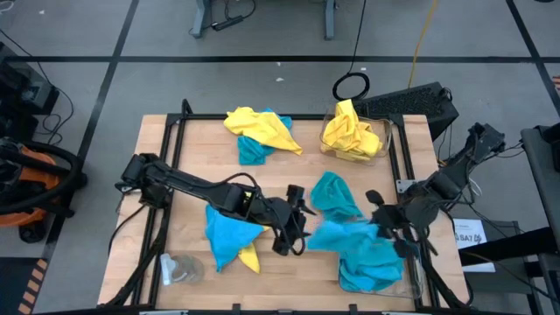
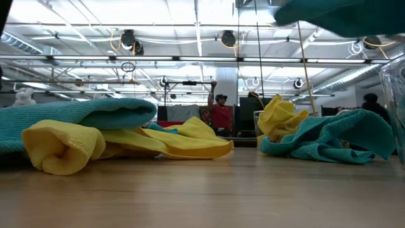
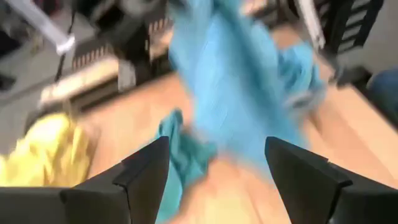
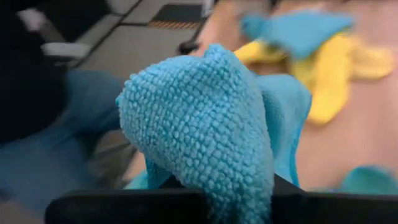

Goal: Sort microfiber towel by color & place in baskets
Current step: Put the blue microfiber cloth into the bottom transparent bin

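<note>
My right gripper is shut on a turquoise towel held above the table beside the near right basket, which holds several turquoise towels. The held towel also shows in the low view. My left gripper is open and empty just to the left of that towel, which hangs before its fingers in the left wrist view. The far right basket holds yellow towels. Loose towels lie on the table: a yellow and turquoise pair at the far side, a turquoise one over a yellow one near left, and a turquoise one at the centre. My right gripper pinches a bunched fold of the turquoise towel between its two fingers. The bunch bulges out past the fingers. The towel is lifted clear of the table and stretches toward the table's left from the gripper.
A small clear round object lies at the near left corner. A dark frame runs along the table's edges. A black ring and a dark keyboard-like object lie beyond the far edge. People stand far off in the room.
</note>
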### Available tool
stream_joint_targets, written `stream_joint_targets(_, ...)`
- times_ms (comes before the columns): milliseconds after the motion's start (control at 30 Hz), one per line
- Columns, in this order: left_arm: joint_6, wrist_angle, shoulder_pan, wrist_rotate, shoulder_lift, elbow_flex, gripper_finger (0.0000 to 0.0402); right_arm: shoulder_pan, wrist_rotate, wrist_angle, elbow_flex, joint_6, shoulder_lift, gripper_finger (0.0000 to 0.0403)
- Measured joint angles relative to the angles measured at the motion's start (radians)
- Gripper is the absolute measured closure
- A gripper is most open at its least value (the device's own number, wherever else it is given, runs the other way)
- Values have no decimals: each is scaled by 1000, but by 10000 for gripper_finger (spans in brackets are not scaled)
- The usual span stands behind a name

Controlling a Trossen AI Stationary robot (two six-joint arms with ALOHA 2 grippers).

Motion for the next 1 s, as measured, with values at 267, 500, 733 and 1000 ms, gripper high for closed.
stream_joint_targets(267,-124,-184,-7,-34,0,0,130,72,-227,-164,0,310,-77,387)
stream_joint_targets(500,-136,-198,-7,-38,0,0,130,159,-279,-220,0,536,-99,387)
stream_joint_targets(733,-137,-200,-7,-62,1,0,130,240,-275,-230,0,643,-48,387)
stream_joint_targets(1000,-137,-200,-3,-65,1,0,130,251,-261,-212,0,608,113,387)
